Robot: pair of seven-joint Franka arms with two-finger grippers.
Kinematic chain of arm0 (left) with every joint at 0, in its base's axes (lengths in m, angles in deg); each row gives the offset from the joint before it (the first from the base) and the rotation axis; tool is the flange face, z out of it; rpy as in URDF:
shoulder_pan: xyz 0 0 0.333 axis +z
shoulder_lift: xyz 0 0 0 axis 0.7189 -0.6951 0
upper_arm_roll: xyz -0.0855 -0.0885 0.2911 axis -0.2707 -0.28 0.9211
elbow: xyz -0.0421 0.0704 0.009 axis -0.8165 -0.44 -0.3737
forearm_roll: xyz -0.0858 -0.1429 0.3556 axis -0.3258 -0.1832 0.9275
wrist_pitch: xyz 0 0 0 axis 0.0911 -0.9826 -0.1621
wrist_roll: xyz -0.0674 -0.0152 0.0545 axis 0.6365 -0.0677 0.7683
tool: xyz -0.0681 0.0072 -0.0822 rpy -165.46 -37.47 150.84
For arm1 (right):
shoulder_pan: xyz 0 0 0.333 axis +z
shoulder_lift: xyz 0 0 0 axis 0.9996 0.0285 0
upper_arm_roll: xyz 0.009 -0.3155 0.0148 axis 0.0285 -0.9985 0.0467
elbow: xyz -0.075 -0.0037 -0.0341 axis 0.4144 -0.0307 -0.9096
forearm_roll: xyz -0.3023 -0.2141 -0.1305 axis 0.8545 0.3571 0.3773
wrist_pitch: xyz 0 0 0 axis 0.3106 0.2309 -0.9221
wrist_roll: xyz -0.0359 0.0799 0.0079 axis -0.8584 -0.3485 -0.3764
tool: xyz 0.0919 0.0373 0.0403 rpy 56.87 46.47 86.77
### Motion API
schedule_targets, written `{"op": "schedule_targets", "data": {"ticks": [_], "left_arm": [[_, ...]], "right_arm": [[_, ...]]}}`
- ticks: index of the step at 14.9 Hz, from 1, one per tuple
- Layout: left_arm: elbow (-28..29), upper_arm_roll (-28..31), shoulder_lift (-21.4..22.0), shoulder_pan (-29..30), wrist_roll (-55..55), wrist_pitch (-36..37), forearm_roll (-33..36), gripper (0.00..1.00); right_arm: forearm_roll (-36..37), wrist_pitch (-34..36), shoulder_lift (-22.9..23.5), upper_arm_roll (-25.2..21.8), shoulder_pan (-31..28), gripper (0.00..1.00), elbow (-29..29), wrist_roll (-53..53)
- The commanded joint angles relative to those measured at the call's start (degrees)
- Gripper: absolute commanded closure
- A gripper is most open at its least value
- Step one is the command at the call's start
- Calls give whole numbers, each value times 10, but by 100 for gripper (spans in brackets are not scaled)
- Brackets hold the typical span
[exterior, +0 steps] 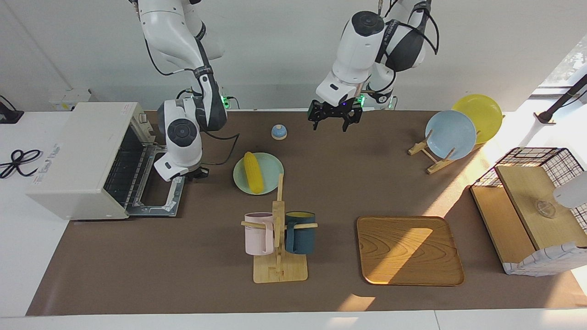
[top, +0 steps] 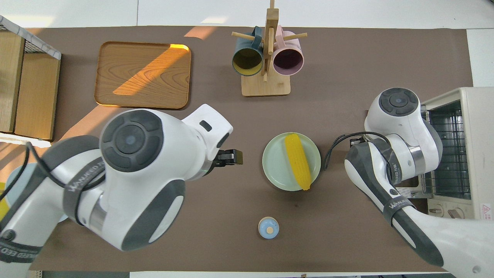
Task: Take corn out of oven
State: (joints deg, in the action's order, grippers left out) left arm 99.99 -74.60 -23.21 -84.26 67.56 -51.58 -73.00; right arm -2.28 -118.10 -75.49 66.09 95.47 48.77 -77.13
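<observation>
One camera hangs high across the table (exterior: 183, 284), facing the robots and taking in its whole brown surface. The other looks steeply down from above the robots' end, seemingly closer. Both share the surface's middle, seen half a turn apart.

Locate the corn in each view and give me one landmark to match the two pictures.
Facing view: the corn lies on the green plate, left of centre, above the mug rack.
Overhead view: the corn lies on the same plate, right of centre, below the mug rack.
Shared landmark: the small blue bell, nearer to the robots than the plate.
</observation>
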Motion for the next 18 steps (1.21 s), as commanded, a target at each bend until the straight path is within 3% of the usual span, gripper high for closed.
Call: {"op": "schedule_targets", "data": {"ticks": [1, 5, 7, 11, 13, 18], "left_arm": [[5, 10, -35, -48, 49, -54, -10, 0], [4, 10, -66, -85, 83, -115, -11, 0], [3, 10, -88, -103, 97, -152, -11, 0], [-4, 11, -138, -143, 119, -218, -11, 0], [-33, 12, -181, -161, 127, -233, -11, 0], [-114, 14, -268, -177, 139, -255, -1, 0]], "right_arm": [[14, -44, -18, 9, -30, 100, 35, 31], [50, -35, -18, 8, -37, 100, 31, 65], [82, 23, -16, 11, -31, 100, -3, 68], [82, 150, -21, 12, -39, 100, -105, 173], [80, 192, -40, 7, -52, 100, -133, 229], [74, 213, -89, 8, -108, 100, -133, 320]]}}
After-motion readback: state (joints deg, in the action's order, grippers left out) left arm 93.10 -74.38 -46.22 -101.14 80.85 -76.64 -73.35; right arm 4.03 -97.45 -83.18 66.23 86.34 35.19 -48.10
